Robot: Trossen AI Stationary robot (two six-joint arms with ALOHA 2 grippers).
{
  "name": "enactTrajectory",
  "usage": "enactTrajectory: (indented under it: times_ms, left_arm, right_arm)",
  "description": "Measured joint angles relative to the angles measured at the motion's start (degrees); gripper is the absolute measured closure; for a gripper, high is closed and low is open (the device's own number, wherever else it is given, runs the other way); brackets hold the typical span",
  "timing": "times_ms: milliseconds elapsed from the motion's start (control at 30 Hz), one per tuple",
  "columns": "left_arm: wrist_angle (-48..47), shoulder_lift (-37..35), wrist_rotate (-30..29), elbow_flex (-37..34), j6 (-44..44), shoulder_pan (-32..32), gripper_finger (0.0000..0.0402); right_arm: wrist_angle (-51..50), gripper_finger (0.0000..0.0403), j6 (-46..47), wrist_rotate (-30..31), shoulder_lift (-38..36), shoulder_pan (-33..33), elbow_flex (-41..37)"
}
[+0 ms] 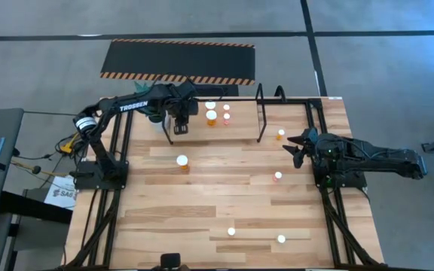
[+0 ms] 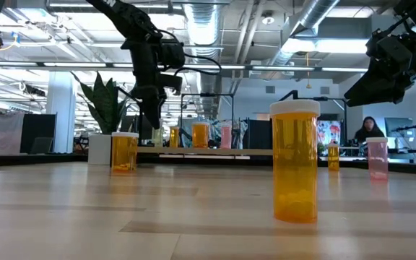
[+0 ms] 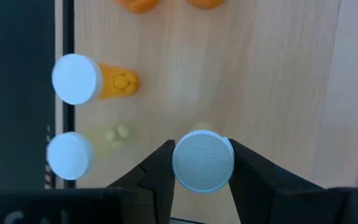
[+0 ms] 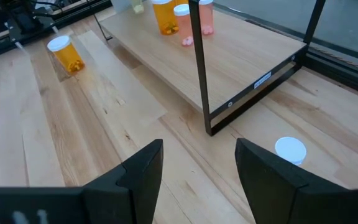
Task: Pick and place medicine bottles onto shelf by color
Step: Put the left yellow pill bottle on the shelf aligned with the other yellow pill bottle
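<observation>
- My left pincer squeezes a white-capped bottle over the shelf, far left, beside a yellow one, so colors match.
- My right pincer waits, released.

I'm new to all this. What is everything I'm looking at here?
Loose medicine bottles: five, orange or pink, on the table.
Shelved bottles: at least four, orange and pink, on the shelf.
Plant: one, green, white pot, beside the shelf.
Mat: one, black, striped edges, floor beyond the table.
Person: one, far background.
Left gripper: one, dark, shut on a white-capped bottle above the shelf.
Right gripper: one, dark, open, over the table's right side.
</observation>
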Motion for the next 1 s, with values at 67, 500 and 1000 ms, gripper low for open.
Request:
enactTrajectory:
  times_ms: [67,500,1000]
  left_arm:
    - [0.13,0.0,-0.2,0.0,0.88,0.05,0.0285]
    - [0.11,0.0,0.39,-0.02,2.92,0.51,0.0285]
    - [0.38,3.0,-0.04,-0.09,4.01,1.03,0.0286]
  right_arm:
    - [0.0,0.0178,0.0,-0.01,0.0,0.0,0.0]
    - [0.01,0.0178,-0.01,0.01,0.0,0.02,0.0]
    - [-0.01,0.0178,-0.01,0.01,0.0,-0.01,0.0]
